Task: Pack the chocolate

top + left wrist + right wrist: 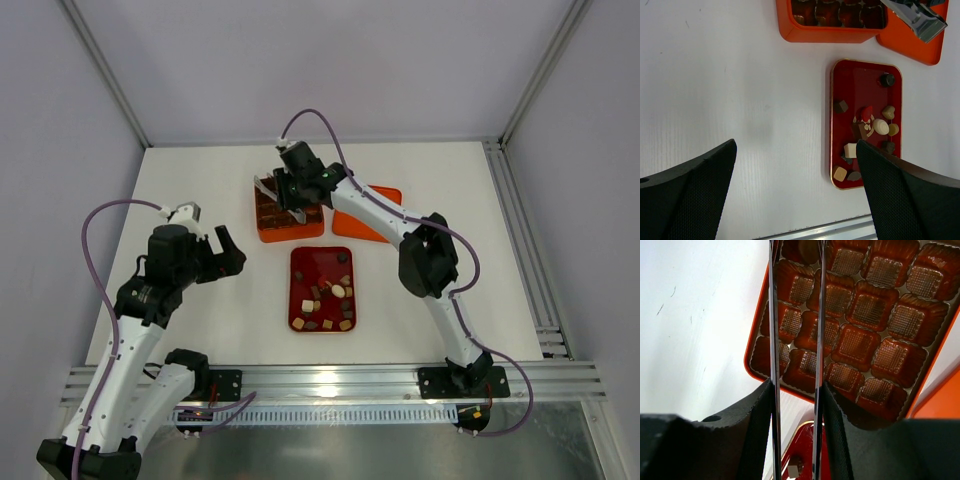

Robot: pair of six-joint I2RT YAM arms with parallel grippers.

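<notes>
The chocolate (322,292) lies as several small brown, tan and cream pieces on the dark red tray (296,300); the left wrist view shows the same chocolate (881,126). My right gripper (295,185) hovers over the orange box (268,215) and is shut on metal tongs (774,340). The tongs' two blades stand apart over the box's brown cups (860,315). A dark round piece (807,247) sits in a cup by the blade tips. My left gripper (796,150) is open and holds nothing, above bare table to the left of the tray (860,75).
The orange lid (375,195) lies to the right of the box, partly under the right arm. An aluminium rail (330,380) runs along the near table edge. White walls and frame posts close in the back and sides.
</notes>
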